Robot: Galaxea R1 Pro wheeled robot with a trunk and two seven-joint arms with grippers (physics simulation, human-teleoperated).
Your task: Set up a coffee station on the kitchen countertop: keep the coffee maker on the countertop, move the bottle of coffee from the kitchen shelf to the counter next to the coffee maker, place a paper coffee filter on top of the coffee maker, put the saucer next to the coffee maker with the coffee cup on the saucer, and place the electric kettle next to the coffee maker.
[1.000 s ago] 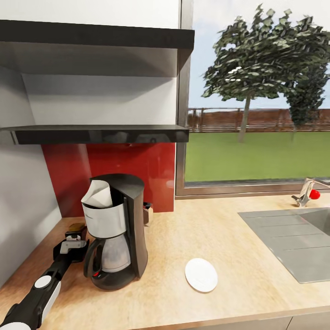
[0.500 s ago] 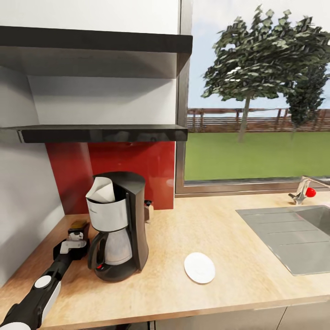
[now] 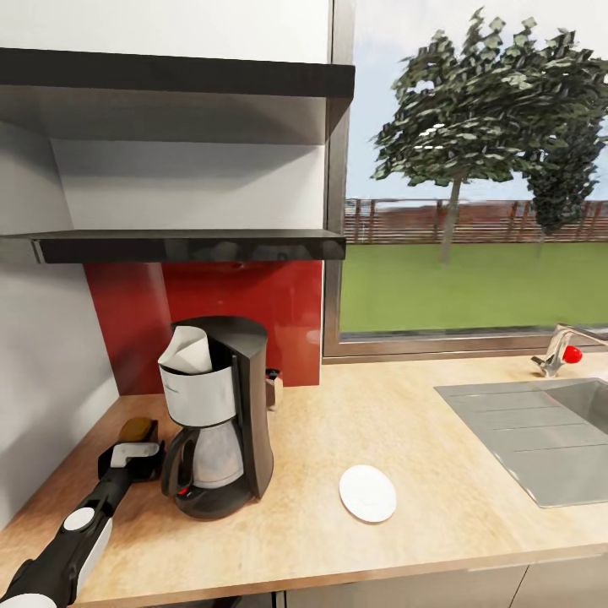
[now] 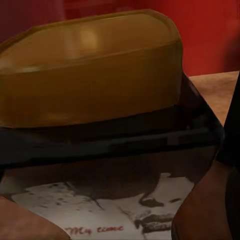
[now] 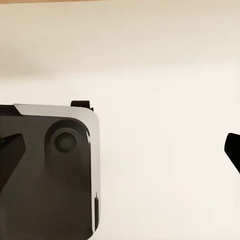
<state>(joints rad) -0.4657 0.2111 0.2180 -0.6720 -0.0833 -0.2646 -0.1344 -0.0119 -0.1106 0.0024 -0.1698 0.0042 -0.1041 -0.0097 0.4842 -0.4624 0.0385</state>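
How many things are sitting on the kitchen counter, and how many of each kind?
Coffee maker: 1
Paper coffee filter on top of it: 1
Bottle of coffee, by the left claw: 1
Saucer: 1
Small item behind the coffee maker, too hidden to name: 1
Total: 5

White-and-black left arm (image 3: 72,540) reaching forward beside the tall black drip coffee maker (image 3: 221,414), its black left gripper (image 3: 135,445) open at the dark yellow-lidded coffee jar (image 4: 95,100)
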